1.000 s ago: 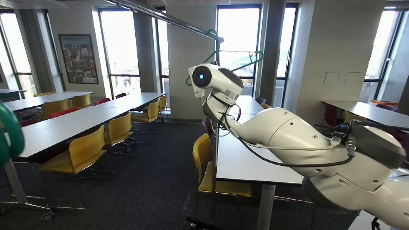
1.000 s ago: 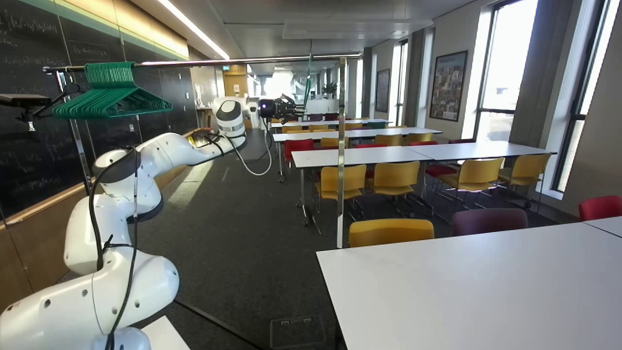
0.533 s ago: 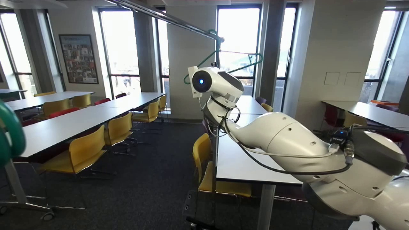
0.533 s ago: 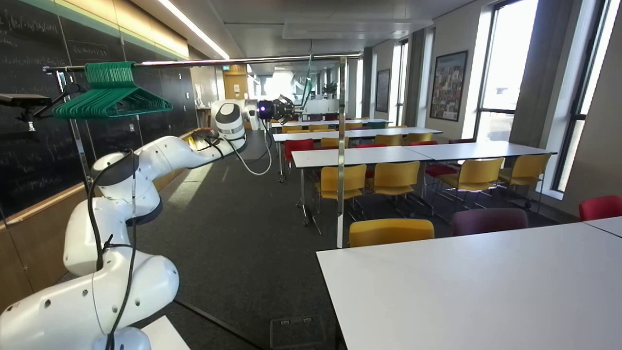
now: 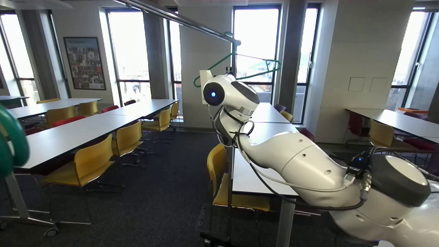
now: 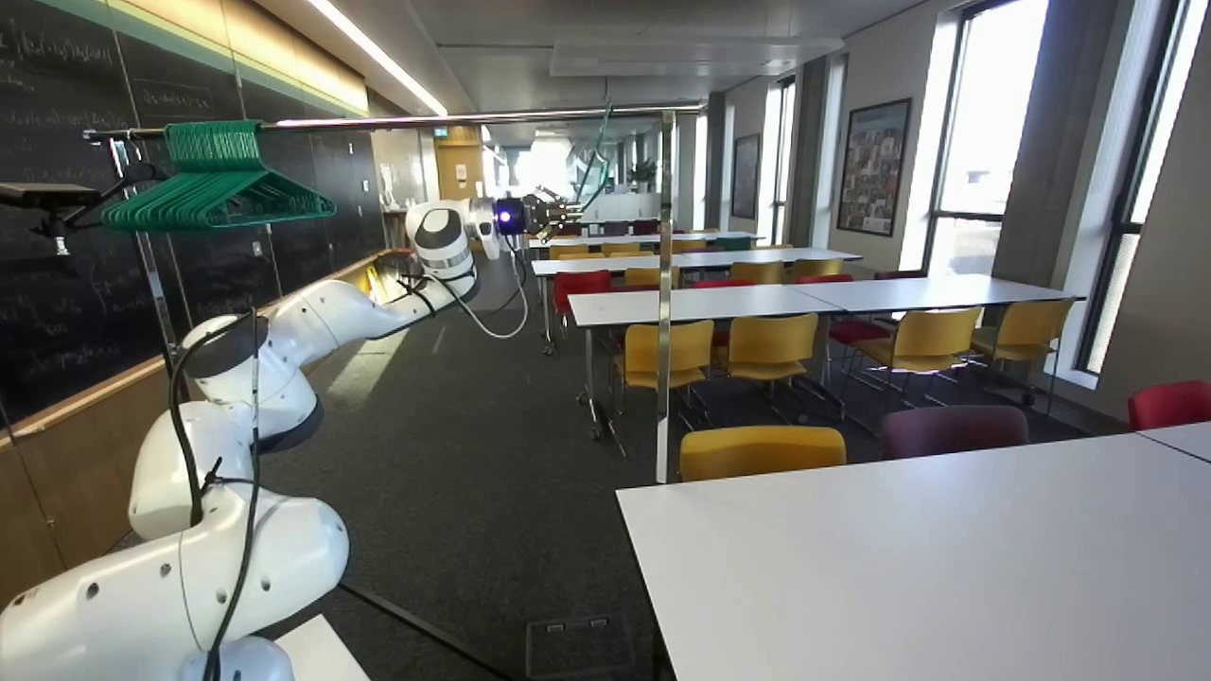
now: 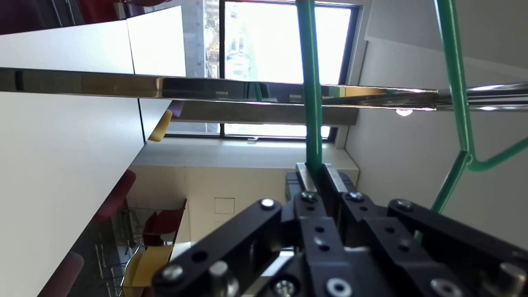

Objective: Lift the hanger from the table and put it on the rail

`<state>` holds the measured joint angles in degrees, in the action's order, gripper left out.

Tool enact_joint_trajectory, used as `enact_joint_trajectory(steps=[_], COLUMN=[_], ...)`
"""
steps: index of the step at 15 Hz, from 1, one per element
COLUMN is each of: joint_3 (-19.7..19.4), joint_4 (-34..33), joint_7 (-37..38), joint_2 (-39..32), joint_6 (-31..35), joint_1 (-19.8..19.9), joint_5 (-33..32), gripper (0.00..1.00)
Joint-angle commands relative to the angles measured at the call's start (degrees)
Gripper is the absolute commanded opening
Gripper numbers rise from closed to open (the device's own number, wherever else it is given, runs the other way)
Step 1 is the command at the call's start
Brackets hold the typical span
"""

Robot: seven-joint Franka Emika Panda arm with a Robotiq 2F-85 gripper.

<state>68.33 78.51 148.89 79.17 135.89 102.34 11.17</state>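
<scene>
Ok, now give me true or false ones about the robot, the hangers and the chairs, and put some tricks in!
The gripper is shut on a green hanger. True.
The gripper also holds the big bunch of hangers. False: that bunch hangs on the rail.
The rail is wooden. False: it looks like shiny metal.
Every chair is yellow. False: there's a red chair and a purple chair too.
The robot arm is mostly white. True.
The blackboard has writing on it. True.
</scene>
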Motion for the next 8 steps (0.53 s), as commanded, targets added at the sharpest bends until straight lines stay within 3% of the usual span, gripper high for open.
enact_joint_trajectory(steps=[1,2,3,4,5,8], joint_3=[-3.8,-4.8,-8.6,-9.1,-8.5,-10.7], joint_4=[4.4,4.5,5.2,6.0,4.6,5.1], joint_7=[4.8,4.3,0.5,0.6,0.3,0.4], joint_2=[3.9,5.1,9.0,9.5,5.0,5.0], joint_6=[0.7,0.6,-0.1,-0.2,0.2,0.2], joint_1=[-0.4,-0.1,1.4,1.5,1.9,3.3], joint_5=[3.6,4.9,13.0,14.4,11.6,11.9], gripper=[0.34,0.35,0.39,0.48,0.57,0.82])
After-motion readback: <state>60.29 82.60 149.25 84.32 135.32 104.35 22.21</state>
